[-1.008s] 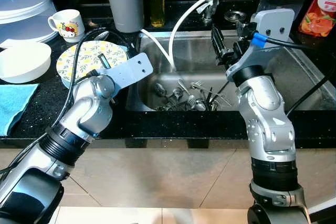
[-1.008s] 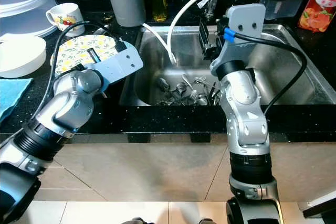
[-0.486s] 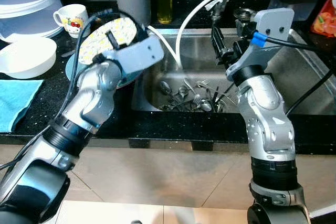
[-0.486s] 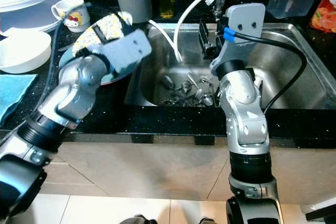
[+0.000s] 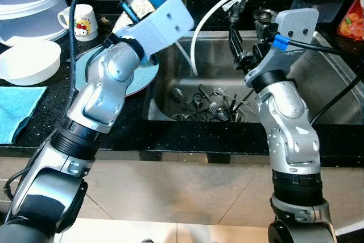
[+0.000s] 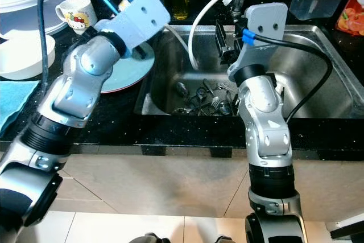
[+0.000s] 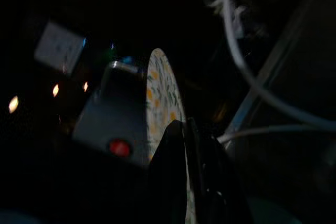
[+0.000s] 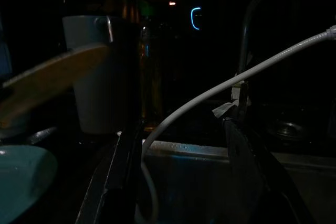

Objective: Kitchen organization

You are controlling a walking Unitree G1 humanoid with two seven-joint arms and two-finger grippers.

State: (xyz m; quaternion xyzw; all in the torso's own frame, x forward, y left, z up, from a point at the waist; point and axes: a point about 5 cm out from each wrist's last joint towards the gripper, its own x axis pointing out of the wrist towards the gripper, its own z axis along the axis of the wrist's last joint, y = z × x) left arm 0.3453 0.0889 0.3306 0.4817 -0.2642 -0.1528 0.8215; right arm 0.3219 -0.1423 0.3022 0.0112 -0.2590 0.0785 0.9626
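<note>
My left tool point(image 7: 184, 129) has lifted the lemon-print plate point(image 7: 164, 95) off the blue plate point(image 5: 133, 78), tilting it on edge.

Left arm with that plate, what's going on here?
The left gripper has its jaws shut on the rim of the lemon-print plate, held up on edge above the counter beside the sink. A light blue plate lies on the counter beneath it. The right gripper hovers open over the sink, where cutlery lies in the basin.
</note>
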